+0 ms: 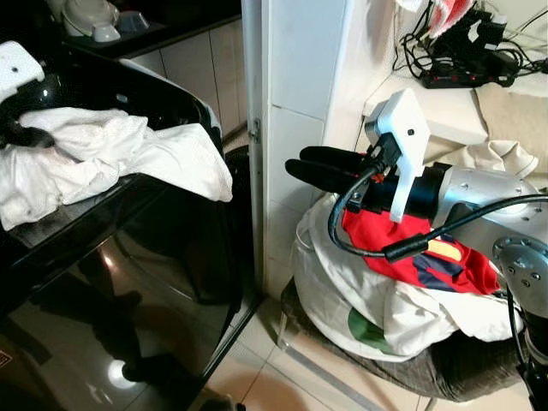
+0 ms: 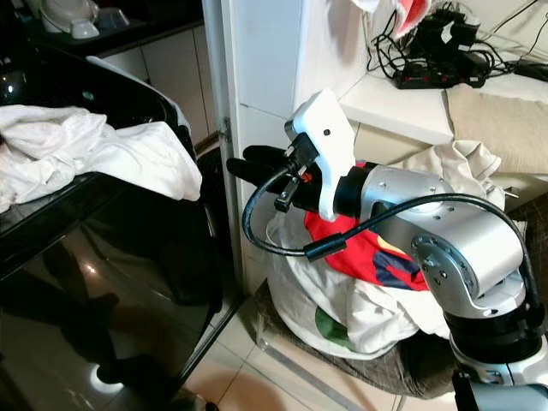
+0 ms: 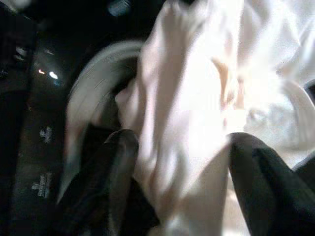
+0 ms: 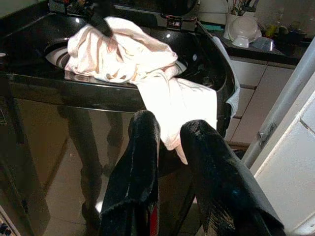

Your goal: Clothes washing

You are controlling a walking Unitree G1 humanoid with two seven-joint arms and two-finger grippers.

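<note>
black power strip [image 1: 462, 75] with tangled cables on white counter [image 1: 445, 116], white bowl [image 1: 90, 17] on dark countertop

White cloth [image 1: 111, 154] crumpled, draped over black washing machine [image 1: 128, 282] rim.

The black washing machine [image 2: 103, 282] carries a white cloth [image 2: 86, 154] draped over its top front edge. Beside the machine, the right hand [image 2: 248, 167] is held above a laundry pile [image 2: 342, 300], its two black fingers pointing toward the machine with a narrow gap between them. A red garment [image 2: 360, 253] lies on top of the pile. A power strip [image 2: 437, 73] rests on the tabletop [image 2: 402, 107] behind the pile.
</note>
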